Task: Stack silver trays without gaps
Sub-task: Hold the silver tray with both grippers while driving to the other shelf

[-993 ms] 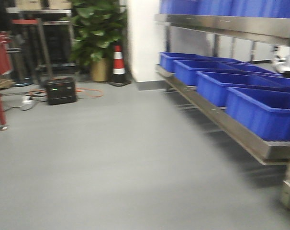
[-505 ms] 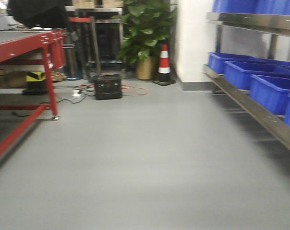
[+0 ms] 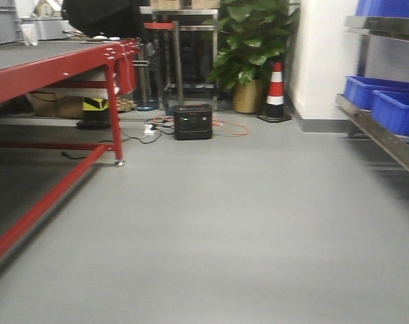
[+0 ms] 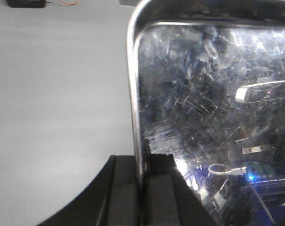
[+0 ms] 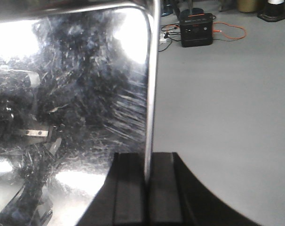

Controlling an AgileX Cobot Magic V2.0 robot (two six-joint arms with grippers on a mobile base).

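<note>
No text, number or brand can be read in any view. In the front view, the black box [image 3: 193,122] on the floor has a small lit panel on its front, but it is too blurred to read. The yellow-and-black object [image 3: 95,104] under the red table [image 3: 49,67] shows only bands of colour, and no letters can be made out on it. The cone [image 3: 275,91] by the wall has plain red and white stripes. In both wrist views, the scratched face of the silver tray [image 4: 213,94] shows only glare and reflections.
</note>
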